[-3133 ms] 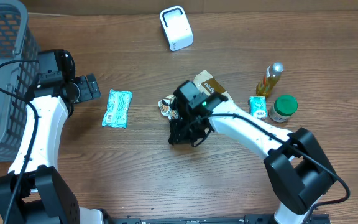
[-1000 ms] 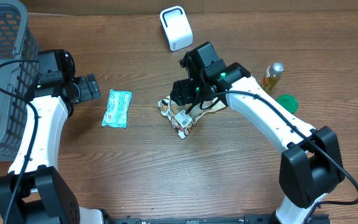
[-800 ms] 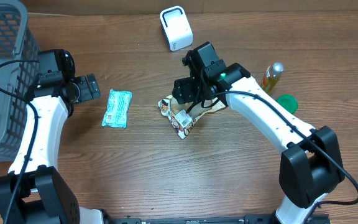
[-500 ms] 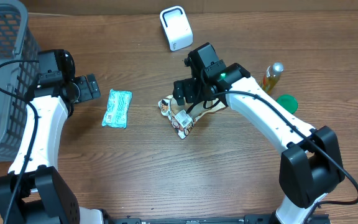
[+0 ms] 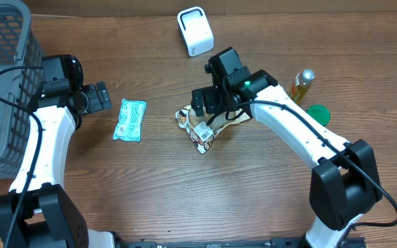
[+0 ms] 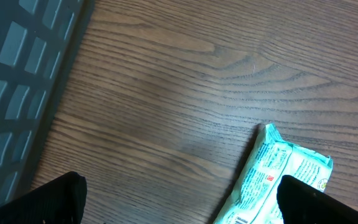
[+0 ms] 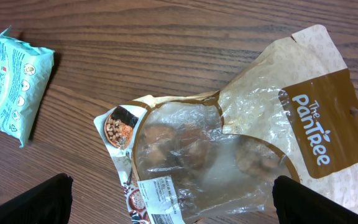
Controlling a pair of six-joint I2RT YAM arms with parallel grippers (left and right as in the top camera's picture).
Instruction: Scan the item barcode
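- A crumpled clear plastic snack bag with a brown printed panel [image 5: 202,129] is seen lying on the wooden table [image 5: 185,193], near its middle.
- In the right wrist view, the brown panel is seen at the upper right of the bag, and a white label [image 7: 159,190] at its lower left end.
- The right gripper [image 7: 173,186] is held over this bag. Its jaws are spread wide apart, with one dark finger [image 7: 42,202] in each lower corner of its camera view, and nothing is clamped between them.
- A white, box-shaped barcode scanner [image 5: 195,31] is placed near the far edge of the table, well apart from the bag.
- A mint-green sealed packet [image 5: 129,120] is laid flat to the left of the bag, apart from it.
- The left gripper [image 5: 100,96] is held just beside the upper end of this packet, between it and a grey lattice basket [image 5: 2,83]. Its jaws are likewise fully parted and empty.
- Beyond the right arm, a small bottle of yellow liquid with a silver cap [image 5: 300,86] is stood upright, and a green-lidded jar [image 5: 317,112] is partly hidden by the arm.
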